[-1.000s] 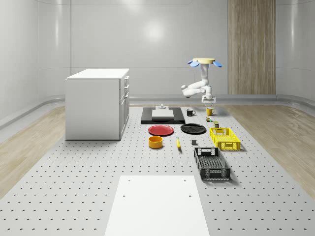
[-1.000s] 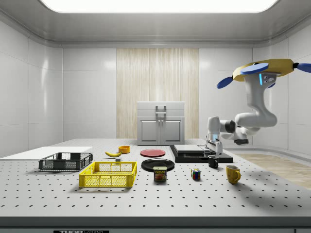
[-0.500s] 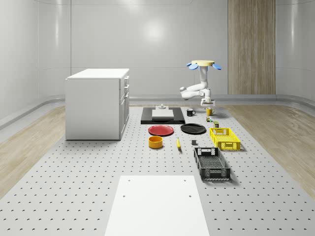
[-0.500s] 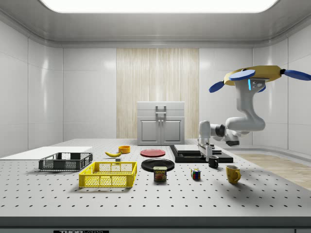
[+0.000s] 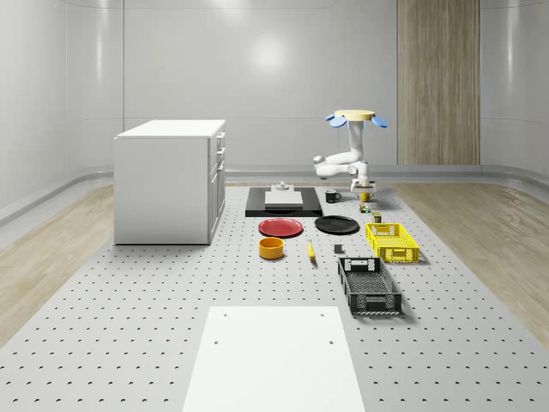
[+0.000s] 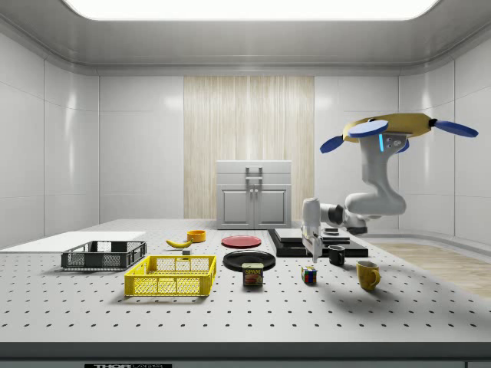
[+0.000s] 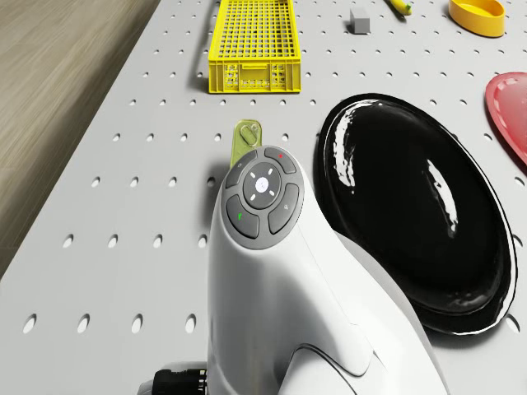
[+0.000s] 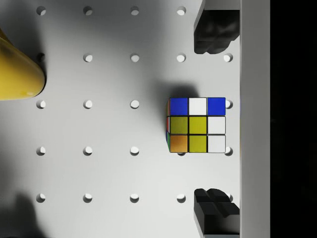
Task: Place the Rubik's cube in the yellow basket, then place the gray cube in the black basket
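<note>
The Rubik's cube (image 8: 197,125) sits on the perforated table, and in the wrist view it lies between my two fingertips (image 8: 213,34). My gripper (image 6: 313,251) is open and hangs just above the cube (image 6: 309,275), apart from it. The drone (image 6: 387,129) hovers over the table's end near the mugs. The yellow basket (image 6: 171,276) stands to the side view's left, past the can. The black basket (image 6: 103,254) stands beyond it. The small gray cube (image 5: 339,250) lies between the baskets and the banana, and it appears as the gray cube (image 7: 360,20) near the yellow basket (image 7: 251,41).
A yellow mug (image 6: 367,274) and a black mug (image 6: 337,255) stand close to the gripper. A can (image 6: 252,274) and a black plate (image 7: 420,206) lie between the cube and the yellow basket. A red plate (image 5: 280,227), an orange bowl (image 5: 271,247) and a white cabinet (image 5: 170,180) are farther off.
The drone has sunk and shifted toward the side view's left. The gripper has moved from beside the black mug to just over the Rubik's cube.
</note>
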Robot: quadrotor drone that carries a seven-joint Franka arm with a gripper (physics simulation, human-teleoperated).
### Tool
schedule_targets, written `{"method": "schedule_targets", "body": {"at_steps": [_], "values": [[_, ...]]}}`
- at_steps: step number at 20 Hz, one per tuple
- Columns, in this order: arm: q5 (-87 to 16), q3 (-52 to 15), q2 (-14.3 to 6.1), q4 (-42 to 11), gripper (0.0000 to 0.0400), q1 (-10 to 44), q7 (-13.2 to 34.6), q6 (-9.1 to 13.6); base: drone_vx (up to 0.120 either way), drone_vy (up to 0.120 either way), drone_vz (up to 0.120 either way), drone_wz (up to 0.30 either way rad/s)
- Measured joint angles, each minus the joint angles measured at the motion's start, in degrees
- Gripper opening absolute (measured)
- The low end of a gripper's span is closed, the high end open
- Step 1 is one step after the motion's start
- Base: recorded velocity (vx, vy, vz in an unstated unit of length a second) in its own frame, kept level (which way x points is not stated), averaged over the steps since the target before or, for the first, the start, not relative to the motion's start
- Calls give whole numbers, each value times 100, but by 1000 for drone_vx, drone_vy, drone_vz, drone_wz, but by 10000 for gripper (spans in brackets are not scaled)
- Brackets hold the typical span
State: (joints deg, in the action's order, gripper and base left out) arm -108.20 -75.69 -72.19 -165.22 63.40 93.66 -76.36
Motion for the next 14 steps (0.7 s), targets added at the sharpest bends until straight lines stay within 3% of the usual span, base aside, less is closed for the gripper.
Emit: {"method": "schedule_targets", "body": {"at_steps": [4,8,14], "values": [[45,-23,-94,6,400,27,25,-87,0,0,-120,0],[88,-45,-184,11,400,52,48,-170,60,0,-120,0],[55,26,-331,32,400,75,64,-337,0,0,0,0]]}}
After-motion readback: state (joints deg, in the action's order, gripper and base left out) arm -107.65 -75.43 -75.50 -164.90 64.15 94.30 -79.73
